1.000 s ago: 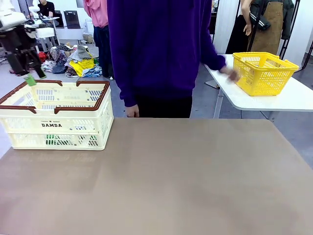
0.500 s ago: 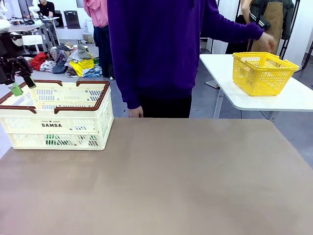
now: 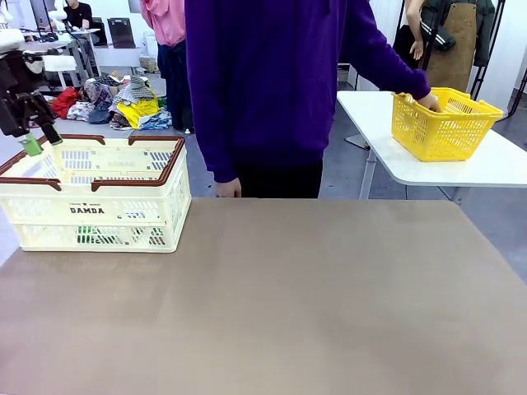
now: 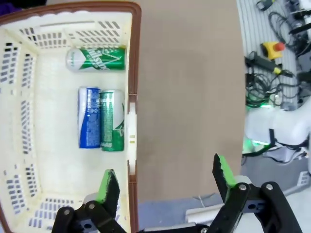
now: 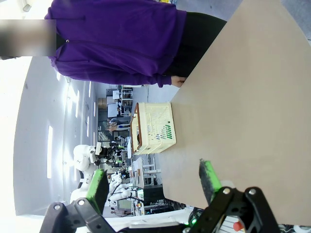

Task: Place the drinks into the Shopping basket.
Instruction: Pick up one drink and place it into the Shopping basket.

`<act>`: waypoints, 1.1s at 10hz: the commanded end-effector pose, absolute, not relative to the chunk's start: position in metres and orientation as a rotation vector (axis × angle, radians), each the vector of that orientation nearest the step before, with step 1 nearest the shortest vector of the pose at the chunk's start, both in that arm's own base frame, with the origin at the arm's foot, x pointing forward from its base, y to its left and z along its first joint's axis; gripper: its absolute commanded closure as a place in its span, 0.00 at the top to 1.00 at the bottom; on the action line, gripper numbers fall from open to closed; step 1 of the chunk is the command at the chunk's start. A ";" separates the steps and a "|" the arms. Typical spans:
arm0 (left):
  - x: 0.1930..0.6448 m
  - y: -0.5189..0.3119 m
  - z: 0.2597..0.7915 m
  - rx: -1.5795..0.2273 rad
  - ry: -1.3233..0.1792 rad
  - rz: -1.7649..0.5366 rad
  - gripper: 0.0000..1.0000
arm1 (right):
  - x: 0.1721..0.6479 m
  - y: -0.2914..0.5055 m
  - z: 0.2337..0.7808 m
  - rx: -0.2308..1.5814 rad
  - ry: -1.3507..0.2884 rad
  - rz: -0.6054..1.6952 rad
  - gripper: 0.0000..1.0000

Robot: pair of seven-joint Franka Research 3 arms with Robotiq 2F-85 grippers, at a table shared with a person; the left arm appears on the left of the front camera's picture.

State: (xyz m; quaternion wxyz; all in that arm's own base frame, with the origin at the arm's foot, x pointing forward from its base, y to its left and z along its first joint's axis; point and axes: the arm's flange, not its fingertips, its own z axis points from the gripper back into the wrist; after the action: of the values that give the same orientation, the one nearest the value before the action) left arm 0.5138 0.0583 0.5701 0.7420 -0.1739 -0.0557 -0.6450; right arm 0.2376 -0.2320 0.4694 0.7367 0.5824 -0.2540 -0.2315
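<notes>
Over the bare brown tabletop (image 3: 288, 304), right gripper (image 5: 151, 170) with jaws spread wide, holding nothing. At the tabletop's left side, the cream Shopping basket (image 3: 86, 210), brown-rimmed, marked DAMDA. On its floor, lying on their sides, three drinks: one green can (image 4: 96, 58) alone, a blue can (image 4: 89, 124) and a second green can (image 4: 112, 120) touching side by side. Over the basket's far left corner, left gripper (image 3: 41, 141), jaws wide and empty. Beyond the far edge, a person in a purple top, one hand (image 3: 428, 100) at the rim of a yellow basket (image 3: 449, 132) on a white side table (image 3: 461, 169).
</notes>
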 end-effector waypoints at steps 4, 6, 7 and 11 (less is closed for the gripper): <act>0.463 0.080 0.573 -0.910 0.059 -0.830 1.00 | 0.239 -0.233 0.472 1.295 -0.580 -0.499 1.00; 0.416 0.080 0.561 -0.947 -0.096 -0.453 1.00 | 0.239 -0.233 0.472 1.295 -0.580 -0.499 1.00; 0.389 0.073 0.551 -0.997 -0.158 -0.319 1.00 | 0.239 -0.233 0.472 1.295 -0.580 -0.499 1.00; 0.301 0.065 0.511 -1.165 -0.444 0.097 1.00 | 0.239 -0.233 0.472 1.295 -0.580 -0.499 1.00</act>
State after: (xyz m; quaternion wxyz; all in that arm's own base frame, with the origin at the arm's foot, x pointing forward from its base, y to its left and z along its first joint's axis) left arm 0.3222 0.0792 0.5089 0.8306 -0.5401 -0.1354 0.0057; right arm 0.2377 -0.2319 0.4693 0.7367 0.5825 -0.2537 -0.2315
